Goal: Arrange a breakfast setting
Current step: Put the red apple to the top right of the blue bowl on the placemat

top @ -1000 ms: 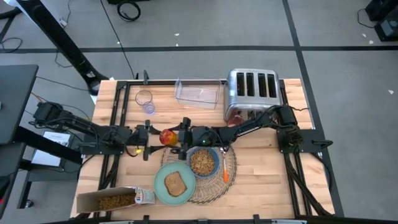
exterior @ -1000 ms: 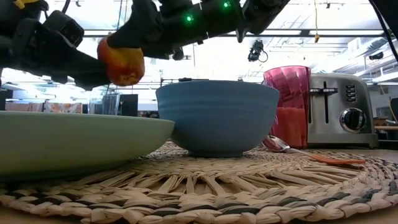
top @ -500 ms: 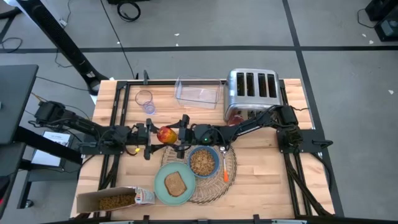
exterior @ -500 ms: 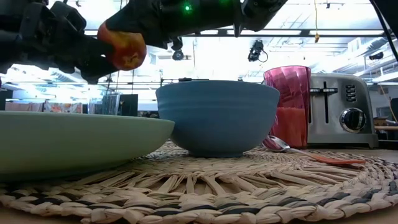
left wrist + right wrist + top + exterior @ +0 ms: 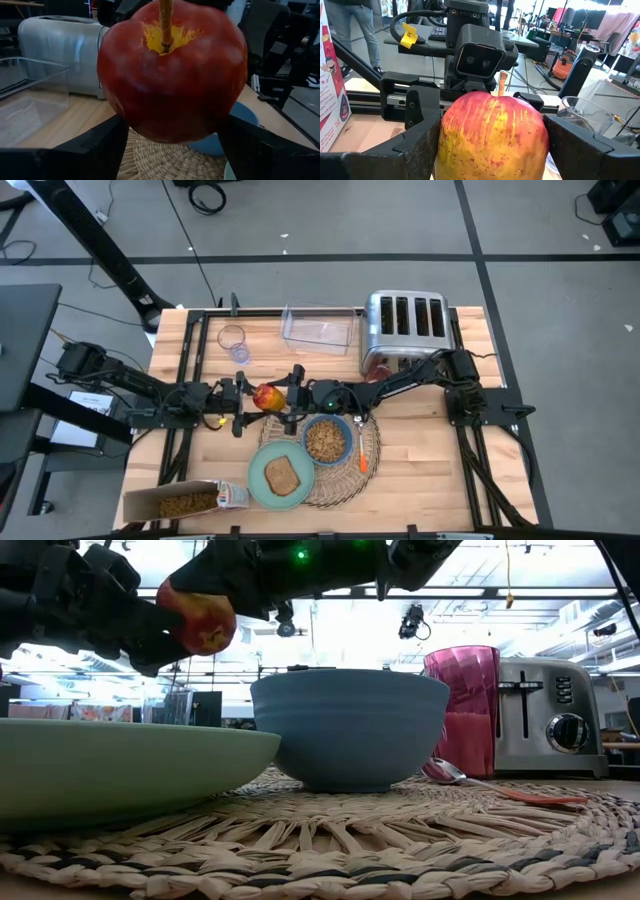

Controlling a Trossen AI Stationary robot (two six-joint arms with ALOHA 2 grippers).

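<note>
The orange-red fruit [image 5: 266, 396], an apple with its stem up, hangs above the table left of the blue bowl [image 5: 350, 730]. My right gripper [image 5: 492, 150] is shut on it from the right. My left gripper [image 5: 170, 135] is open and faces it from the left, with a finger on either side of the apple [image 5: 170, 75]. The bowl, the green plate [image 5: 255, 480] and the orange-handled spoon [image 5: 361, 457] lie on the wicker placemat [image 5: 372, 442]. The dark red cup [image 5: 465, 710] stands by the toaster. My right gripper pinches the apple's two opposite sides [image 5: 447, 135] between its two fingers. The fingers come level from the table's right. The apple sits upright, stem up, lifted clear of the table. I cannot tell whether my left gripper's fingers touch the apple.
A silver toaster [image 5: 405, 320] stands at the far right, with a clear box [image 5: 320, 328] and a clear glass [image 5: 233, 340] left of it. A cereal box [image 5: 180, 502] lies at the near left corner. Toast lies on the plate and cereal fills the bowl.
My left gripper has risen a little, and its fingers still stand around the apple. The apple has risen a little in my right gripper's hold.
</note>
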